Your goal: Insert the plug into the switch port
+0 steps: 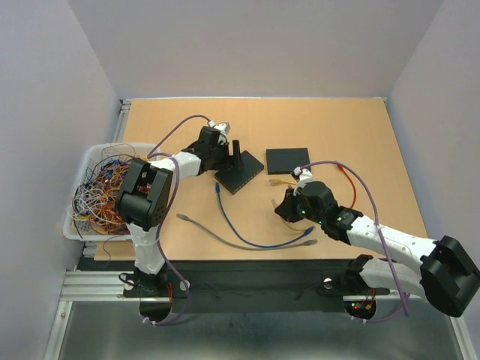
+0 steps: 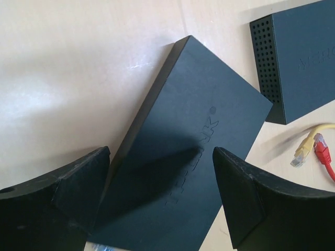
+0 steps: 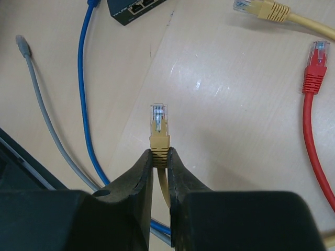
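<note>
My right gripper (image 3: 160,154) is shut on the boot of a yellow plug (image 3: 159,124), whose clear tip points forward above the table. The black switch (image 1: 240,172) lies left of centre, and its ports (image 3: 137,6) show at the top edge of the right wrist view, well ahead of the plug. My left gripper (image 2: 161,154) stands open above the switch's top (image 2: 193,151), with one finger over each long side. From above, the right gripper (image 1: 283,206) sits to the right of the switch and nearer than it.
A second black box (image 1: 288,160) lies right of the switch. A blue cable (image 1: 232,221) and a grey cable (image 1: 217,236) run across the near table. A red plug (image 3: 315,63) and another yellow plug (image 3: 261,8) lie nearby. A white bin of tangled wires (image 1: 97,187) stands at the left.
</note>
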Robot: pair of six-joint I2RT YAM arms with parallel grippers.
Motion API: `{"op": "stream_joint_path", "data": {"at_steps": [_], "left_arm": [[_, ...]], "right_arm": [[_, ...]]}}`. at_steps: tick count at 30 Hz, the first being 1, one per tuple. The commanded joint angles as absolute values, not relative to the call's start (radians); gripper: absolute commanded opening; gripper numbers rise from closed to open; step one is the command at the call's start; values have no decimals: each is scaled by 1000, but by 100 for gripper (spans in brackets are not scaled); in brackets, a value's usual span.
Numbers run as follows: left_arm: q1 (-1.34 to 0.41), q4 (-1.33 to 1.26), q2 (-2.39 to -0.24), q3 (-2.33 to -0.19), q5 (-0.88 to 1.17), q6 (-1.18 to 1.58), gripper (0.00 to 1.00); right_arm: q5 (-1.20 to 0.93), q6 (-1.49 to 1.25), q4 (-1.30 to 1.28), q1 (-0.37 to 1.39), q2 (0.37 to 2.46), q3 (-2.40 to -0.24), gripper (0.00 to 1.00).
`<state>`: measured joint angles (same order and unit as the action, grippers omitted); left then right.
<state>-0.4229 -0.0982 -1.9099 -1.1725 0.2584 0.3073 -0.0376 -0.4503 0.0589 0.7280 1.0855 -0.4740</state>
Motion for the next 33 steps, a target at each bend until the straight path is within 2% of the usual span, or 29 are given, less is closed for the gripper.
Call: {"op": "stream_joint_path", "data": {"at_steps": [1,9,16,22,33], "left_arm": [[-416,-175,-1810,-1114,206,347,91],[-419,-438,-1704,-918,146,275,91],[-417,-757,-1663,-743,172,255,91],[-405,-911,-1723,-703,265,299,91],[-337,-1043,-1787,-680,400,338,88]], "right_arm": [[-28,-477,39,738,1080,-477,0],[-6,-451,3,745,1222,-561,1],[121,-408,-28,753,1267,-641,1],[156,-384,-25,755,1344,-715,0],[141,-315,-12,779,1588,-873,1]]}}
